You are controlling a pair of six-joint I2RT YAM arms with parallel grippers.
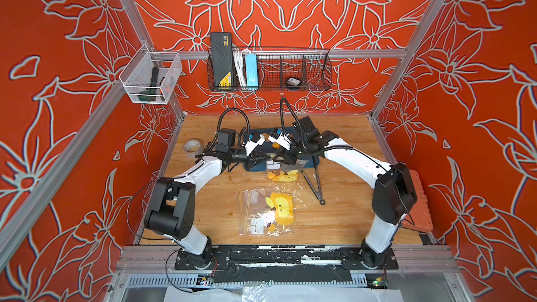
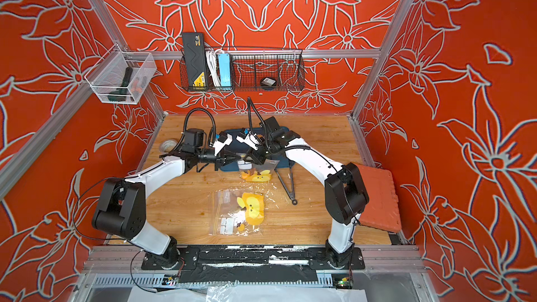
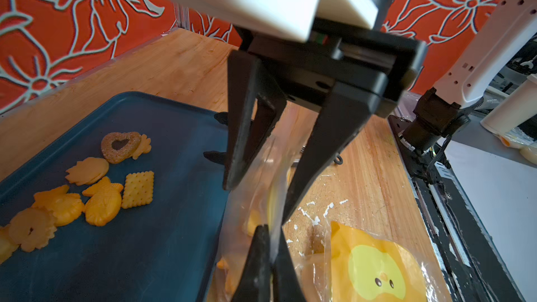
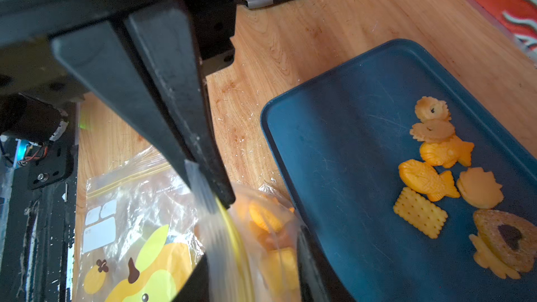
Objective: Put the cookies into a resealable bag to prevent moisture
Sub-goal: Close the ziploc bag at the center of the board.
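Pinching the bag's (image 4: 270,228) rim, the left gripper (image 3: 268,236) is clamped tight beside the mid-frame tray (image 2: 232,132). The right gripper (image 3: 258,200) straddles that rim, jaws apart. Cookies (image 3: 103,207) lie on the tray, some bagged.

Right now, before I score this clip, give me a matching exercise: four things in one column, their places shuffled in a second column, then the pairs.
Things
1. square cracker
2. bag with biscuits inside
3. roll of tape
4. black tongs

Places
A. on the bare wood beyond the left arm
B. on the blue tray
C. pinched at its top edge by the left tool
D. on the bare wood near the right arm

Pairs: 1-B, 2-C, 3-A, 4-D
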